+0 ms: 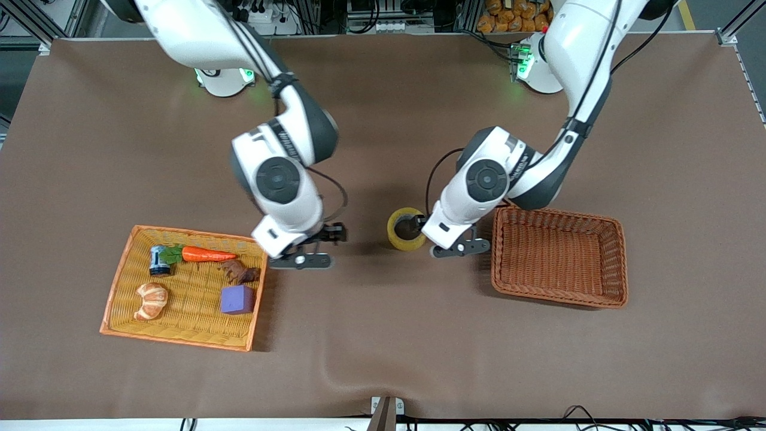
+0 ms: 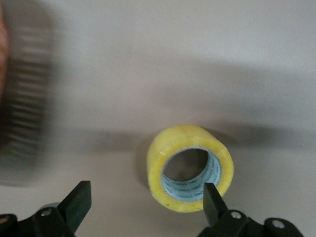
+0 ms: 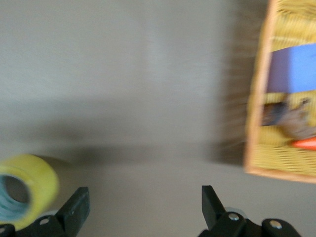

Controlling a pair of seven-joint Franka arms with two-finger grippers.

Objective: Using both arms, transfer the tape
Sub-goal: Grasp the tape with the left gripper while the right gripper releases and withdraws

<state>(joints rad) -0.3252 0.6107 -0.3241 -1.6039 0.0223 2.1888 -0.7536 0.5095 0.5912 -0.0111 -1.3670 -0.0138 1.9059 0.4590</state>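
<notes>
The tape, a yellow ring with a grey-white core, lies flat on the brown table between the two hands. It also shows in the left wrist view and the right wrist view. My left gripper is open right beside the tape; in the left wrist view one fingertip overlaps the ring's rim and nothing is held. My right gripper is open and empty, over bare table between the tape and the yellow basket.
A yellow-orange basket at the right arm's end holds a carrot, a croissant, a purple cube, a brown toy and a small can. An empty brown wicker basket stands beside the left hand.
</notes>
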